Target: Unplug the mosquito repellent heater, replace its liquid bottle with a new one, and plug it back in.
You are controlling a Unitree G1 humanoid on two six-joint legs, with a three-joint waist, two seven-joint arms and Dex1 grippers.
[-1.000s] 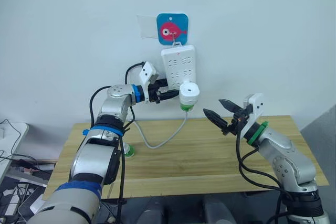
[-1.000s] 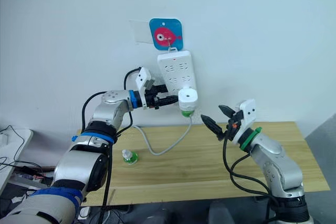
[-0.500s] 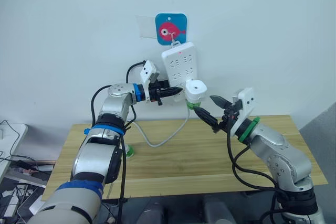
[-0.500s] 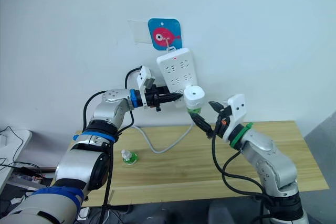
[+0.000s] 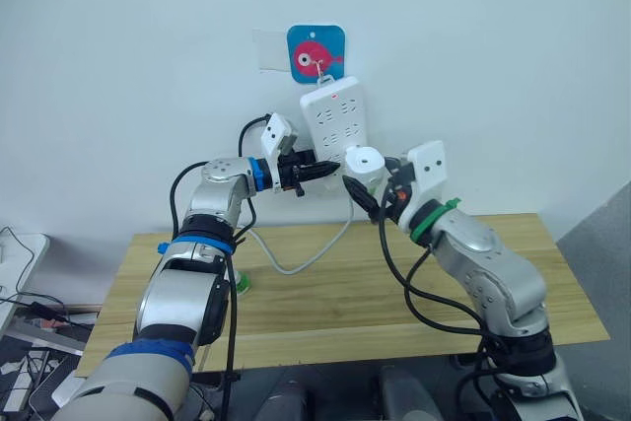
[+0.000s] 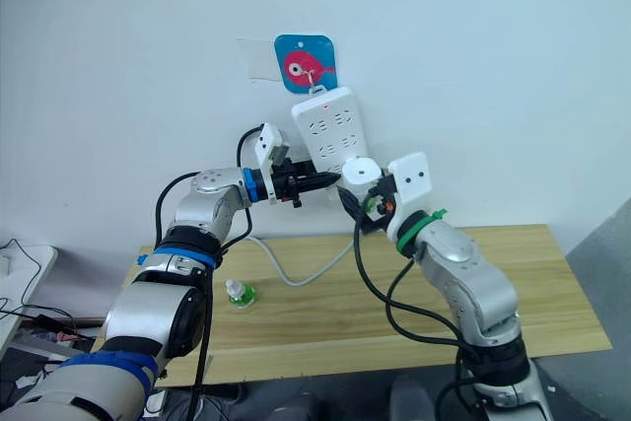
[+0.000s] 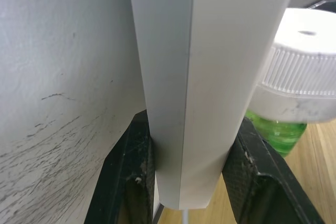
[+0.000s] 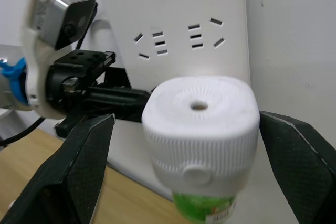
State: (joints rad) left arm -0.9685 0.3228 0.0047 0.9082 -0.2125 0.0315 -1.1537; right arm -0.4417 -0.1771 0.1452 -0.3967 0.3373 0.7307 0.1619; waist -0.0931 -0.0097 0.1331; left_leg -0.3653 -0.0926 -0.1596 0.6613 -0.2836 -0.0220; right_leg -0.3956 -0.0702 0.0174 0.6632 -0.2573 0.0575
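left eye view: one white power strip (image 5: 335,125) hangs on the wall from a hook under one blue square card with a pink fish (image 5: 315,53). one mosquito repellent heater (image 5: 363,166), white with a round vent hole on top, sits plugged in at the strip's lower right corner, with one green liquid bottle (image 8: 209,205) fitted beneath it.

two grippers are up at the strip. the left gripper (image 5: 323,168) reaches in from the left, and in the left wrist view its two black fingers (image 7: 132,171) are clamped on the strip's lower edge, one pad on each face. the right gripper (image 8: 194,129) comes in from the other side; in the right wrist view its two fingers stand wide apart with the heater between them (neither pad looks to be touching the white body).

one wooden table (image 5: 493,273) stands against the wall below. one white cable (image 5: 306,260) drops from the strip's bottom and curves across the tabletop. one small green bottle with a white cap (image 6: 237,293) stands upright on the table near the left arm, well apart from the heater.
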